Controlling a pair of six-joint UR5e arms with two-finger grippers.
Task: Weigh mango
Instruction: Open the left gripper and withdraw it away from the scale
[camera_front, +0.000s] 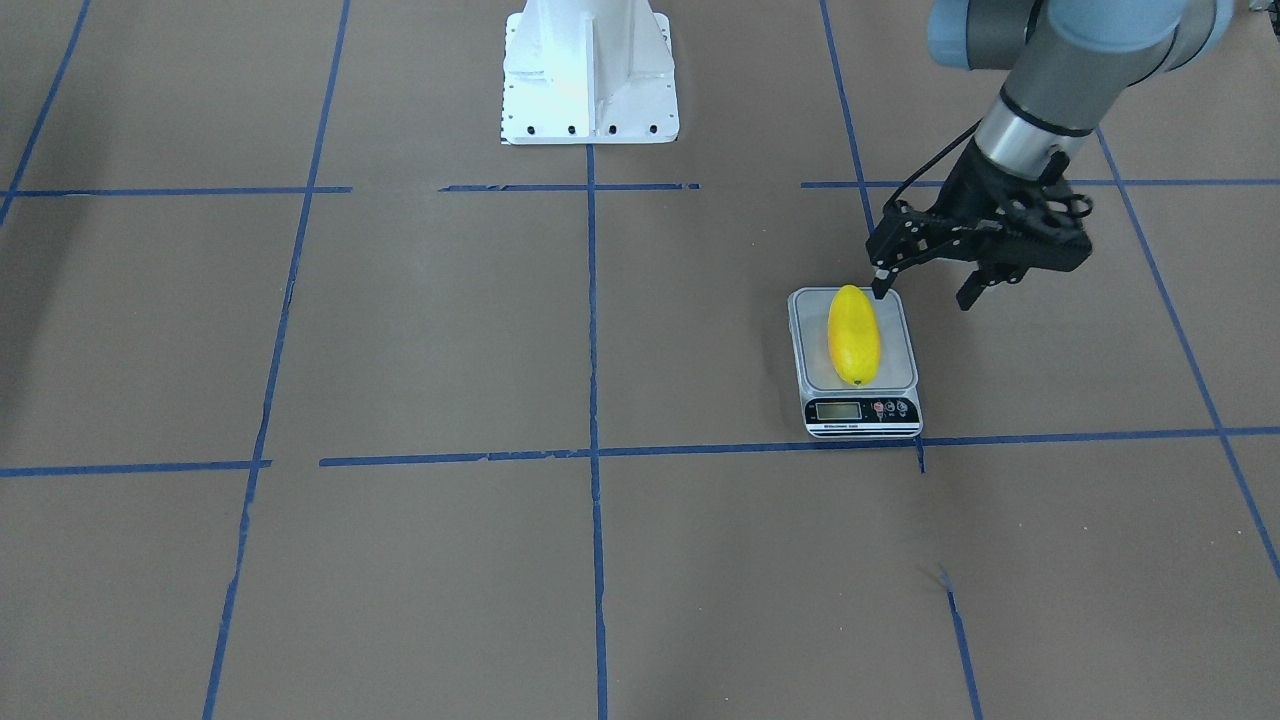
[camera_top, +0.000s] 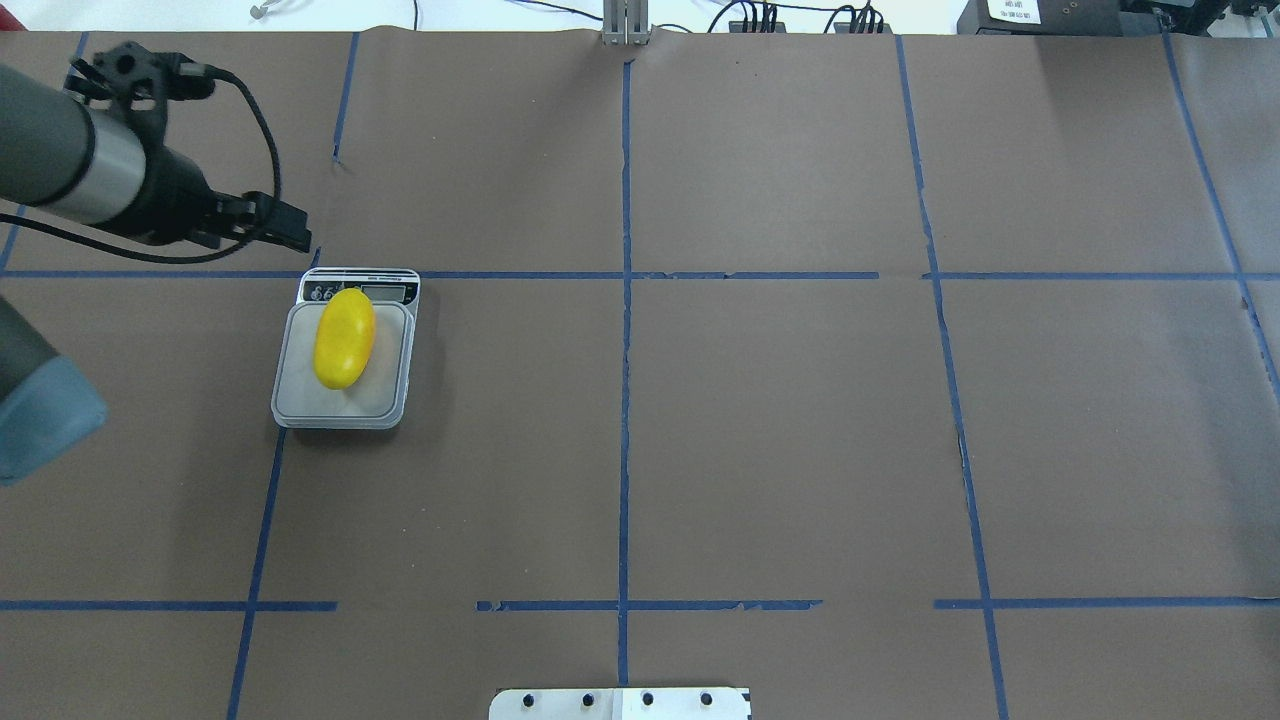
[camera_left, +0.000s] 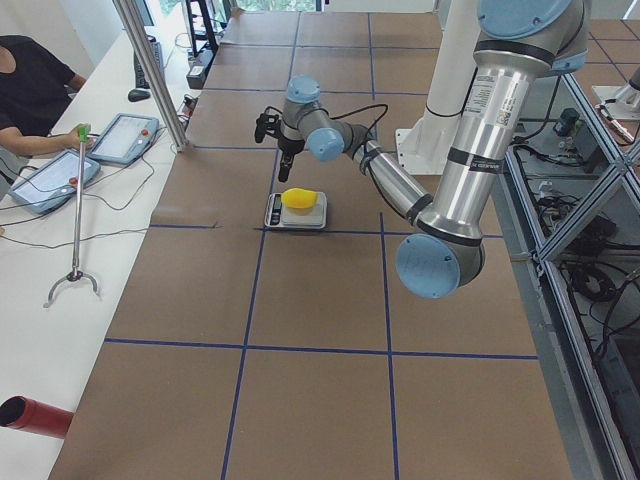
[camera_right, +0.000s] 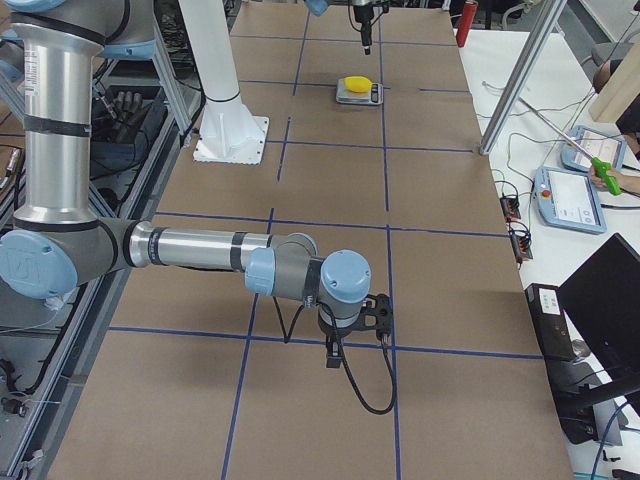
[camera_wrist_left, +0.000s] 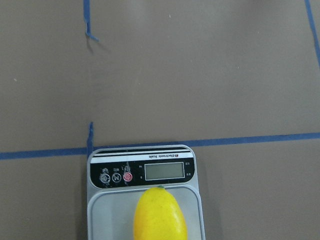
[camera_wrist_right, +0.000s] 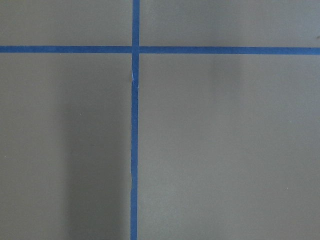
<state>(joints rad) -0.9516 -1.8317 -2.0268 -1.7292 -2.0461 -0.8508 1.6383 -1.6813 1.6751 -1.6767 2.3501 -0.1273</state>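
The mango (camera_front: 853, 335) lies lengthwise on the platform of a small digital scale (camera_front: 862, 410), free of any gripper. It also shows in the overhead view (camera_top: 344, 338) and the left wrist view (camera_wrist_left: 159, 217), with the scale's display panel (camera_wrist_left: 142, 172) just beyond its tip. My left gripper (camera_front: 925, 292) is open and empty, raised over the scale's display-side edge, off to one side of the mango. One fingertip (camera_front: 880, 290) hangs near the mango's end. My right gripper (camera_right: 335, 350) shows only in the exterior right view, low over bare table far from the scale; it is open.
The table is brown paper with a grid of blue tape lines. The white robot base (camera_front: 590, 75) stands at the table's robot-side edge. Operators with tablets (camera_left: 50, 180) sit at a side bench, where one also holds a grabber tool (camera_left: 75, 220).
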